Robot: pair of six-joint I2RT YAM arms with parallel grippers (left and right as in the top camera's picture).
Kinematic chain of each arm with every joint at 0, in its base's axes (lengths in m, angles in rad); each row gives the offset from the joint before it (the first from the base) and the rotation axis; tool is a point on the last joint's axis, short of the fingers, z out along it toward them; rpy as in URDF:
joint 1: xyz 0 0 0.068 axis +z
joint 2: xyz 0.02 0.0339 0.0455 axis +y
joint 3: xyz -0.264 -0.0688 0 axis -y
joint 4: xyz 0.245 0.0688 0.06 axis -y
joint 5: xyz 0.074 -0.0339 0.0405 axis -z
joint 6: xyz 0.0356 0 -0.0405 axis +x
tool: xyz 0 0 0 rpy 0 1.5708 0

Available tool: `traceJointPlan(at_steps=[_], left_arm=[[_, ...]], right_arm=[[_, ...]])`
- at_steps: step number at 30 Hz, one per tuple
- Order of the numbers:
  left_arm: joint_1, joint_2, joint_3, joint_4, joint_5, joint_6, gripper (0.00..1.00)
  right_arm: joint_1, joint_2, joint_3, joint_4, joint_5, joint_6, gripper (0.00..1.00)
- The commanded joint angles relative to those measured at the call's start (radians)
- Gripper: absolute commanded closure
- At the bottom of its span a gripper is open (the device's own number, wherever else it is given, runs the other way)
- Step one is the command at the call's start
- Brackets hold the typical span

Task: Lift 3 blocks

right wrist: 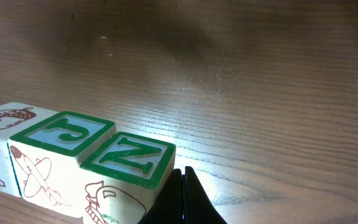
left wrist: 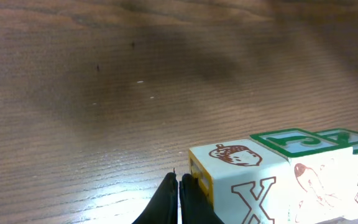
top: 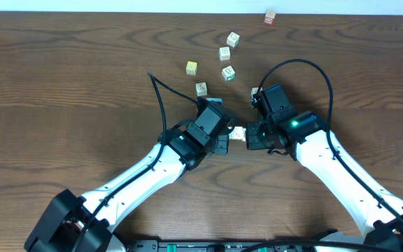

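Three pale wooden blocks stand in a tight row [top: 238,133] between my two grippers. The acorn-and-X block [left wrist: 241,180] has a yellow side. Beside it come the green J block [right wrist: 61,140] and the green Z block [right wrist: 129,162]. My left gripper [left wrist: 178,182] is shut, and its closed tips press on the yellow side of the acorn block. My right gripper [right wrist: 183,173] is shut too, with its tips against the outer side of the Z block. Nothing is between either pair of fingers. The row is held up off the table.
Several loose cubes lie farther back: a yellow-green cube [top: 191,67], a pale cube [top: 201,88], white cubes [top: 224,53] [top: 234,39] [top: 228,72] and a red-edged cube [top: 270,17] near the far edge. A black cable [top: 161,98] rises from the left arm.
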Motion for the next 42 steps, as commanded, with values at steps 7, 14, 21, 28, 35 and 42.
traceJointPlan(at_steps=[7, 14, 21, 28, 35, 42], left_arm=[[-0.071, -0.047, 0.126, 0.089, 0.252, 0.011, 0.93], [-0.071, -0.052, 0.134, 0.088, 0.252, 0.014, 0.93], [-0.071, -0.066, 0.134, 0.088, 0.252, 0.02, 0.93], [-0.071, -0.099, 0.134, 0.088, 0.251, 0.025, 0.93], [-0.071, -0.113, 0.134, 0.087, 0.252, 0.025, 0.93], [-0.071, -0.118, 0.134, 0.084, 0.252, 0.025, 0.93]], right_arm=[[0.059, -0.004, 0.049, 0.037, -0.366, -0.025, 0.99], [0.059, -0.004, 0.053, 0.034, -0.366, -0.025, 0.99], [0.059, -0.016, 0.053, 0.031, -0.366, -0.025, 0.99], [0.058, -0.049, 0.059, 0.029, -0.366, -0.024, 0.99], [0.059, -0.079, 0.085, 0.009, -0.366, -0.024, 0.99], [0.059, -0.079, 0.117, -0.024, -0.365, -0.025, 0.99]])
